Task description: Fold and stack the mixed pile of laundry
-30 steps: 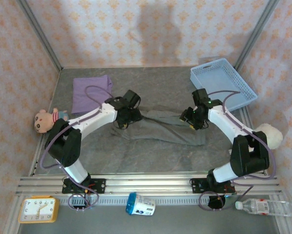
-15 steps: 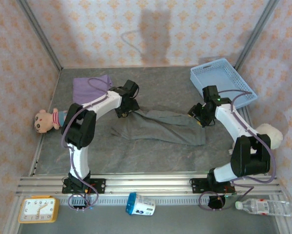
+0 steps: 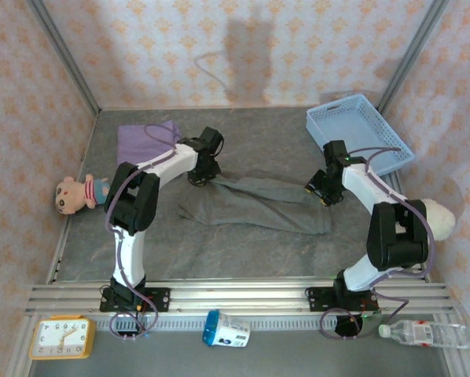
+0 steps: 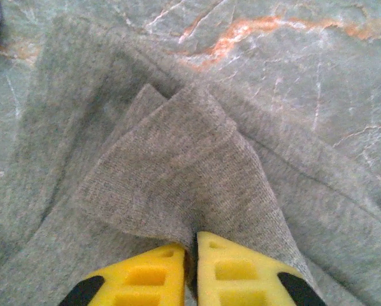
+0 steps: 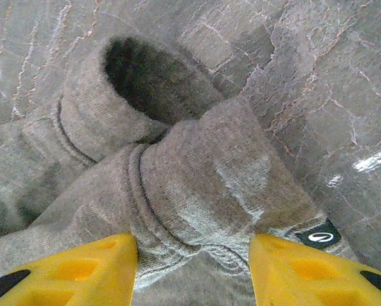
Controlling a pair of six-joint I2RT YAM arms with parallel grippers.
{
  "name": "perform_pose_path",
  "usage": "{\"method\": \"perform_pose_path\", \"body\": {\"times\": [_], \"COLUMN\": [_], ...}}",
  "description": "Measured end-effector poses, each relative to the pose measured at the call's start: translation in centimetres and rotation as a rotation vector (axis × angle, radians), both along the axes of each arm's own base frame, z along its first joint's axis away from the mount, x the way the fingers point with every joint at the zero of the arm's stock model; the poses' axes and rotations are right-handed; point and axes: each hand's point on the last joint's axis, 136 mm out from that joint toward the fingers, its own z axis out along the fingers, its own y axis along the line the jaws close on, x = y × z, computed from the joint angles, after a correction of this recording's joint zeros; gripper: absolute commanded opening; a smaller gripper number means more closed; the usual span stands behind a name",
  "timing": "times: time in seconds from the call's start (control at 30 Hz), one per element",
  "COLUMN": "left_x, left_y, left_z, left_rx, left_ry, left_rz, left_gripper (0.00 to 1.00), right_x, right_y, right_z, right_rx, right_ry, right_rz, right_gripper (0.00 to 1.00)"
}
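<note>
The grey-brown trousers (image 3: 258, 206) lie spread across the middle of the table, waist end to the left and leg cuffs to the right. My left gripper (image 3: 202, 177) is at their upper left corner, and in the left wrist view it (image 4: 192, 245) is shut on a raised fold of the grey cloth (image 4: 165, 153). My right gripper (image 3: 320, 193) is at the cuff end. In the right wrist view it (image 5: 194, 252) stands open with a ribbed cuff (image 5: 197, 178) between its yellow fingers. The lilac shirt (image 3: 145, 141) lies folded at the back left.
A light blue mesh basket (image 3: 359, 133) stands at the back right. A doll plush (image 3: 78, 192) lies at the left edge and a white plush (image 3: 435, 216) at the right. A clock (image 3: 60, 338), a cup (image 3: 225, 330) and a bottle (image 3: 424, 334) lie before the rail.
My left gripper has shut on the trousers' fold, and it has moved a little toward the back. The right gripper has shifted right to the cuffs and narrowed a little.
</note>
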Motion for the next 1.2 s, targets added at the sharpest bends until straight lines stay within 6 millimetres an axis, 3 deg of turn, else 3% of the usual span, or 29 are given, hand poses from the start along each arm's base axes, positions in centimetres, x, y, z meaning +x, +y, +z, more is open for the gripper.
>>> {"method": "perform_pose_path", "body": {"times": [0.17, 0.43, 0.53, 0.67, 0.77, 0.83, 0.87, 0.93, 1.03, 1.1, 1.2], "left_x": [-3.3, -8.5, -9.6, -9.5, -7.2, -3.8, -2.0, 1.9, 6.5, 7.4, 5.9], "left_y": [1.0, 2.4, 2.3, 2.3, 2.0, 2.2, 2.3, 3.0, 3.9, 4.4, 4.9], "left_z": [1.7, 9.5, 10.3, 9.7, 9.2, 9.1, 9.0, 8.5, 6.7, 5.5, 4.7], "left_rx": [-0.006, -0.089, -0.12, -0.116, -0.079, -0.049, -0.037, -0.013, 0.011, 0.028, 0.055], "left_ry": [0.024, -0.108, -0.119, -0.095, -0.072, -0.086, -0.095, -0.104, -0.09, -0.069, -0.019], "left_rz": [-0.012, -0.013, -0.004, 0.016, 0.026, 0.048, 0.061, 0.093, 0.123, 0.125, 0.105], "left_gripper": [0.07, 0.04, 0.06, 0.09, 0.12, 0.15, 0.24, 0.58, 0.68, 0.69, 0.69], "right_x": [0.3, 1.2, 1.4, 1.6, 1.6, 1.6, 1.6, 1.6, 1.6, 1.6, 1.6], "right_y": [-0.3, -0.1, 0.1, 0.1, 0.1, 0.0, 0.0, 0.0, 0.0, 0.0, 0.0], "right_z": [-0.6, -0.4, -0.4, -0.3, -0.4, -0.5, -0.6, -0.7, -0.7, -0.6, -0.6], "right_rx": [-0.016, -0.005, 0.003, 0.006, 0.005, 0.003, 0.002, 0.002, 0.002, 0.0, 0.0], "right_ry": [0.005, -0.029, -0.037, -0.044, -0.044, -0.04, -0.039, -0.037, -0.037, -0.037, -0.038], "right_rz": [-0.008, -0.017, -0.015, -0.019, -0.022, -0.023, -0.024, -0.024, -0.027, -0.028, -0.028], "right_gripper": [0.49, 0.49, 0.49, 0.49, 0.5, 0.5, 0.5, 0.5, 0.5, 0.5, 0.5]}}
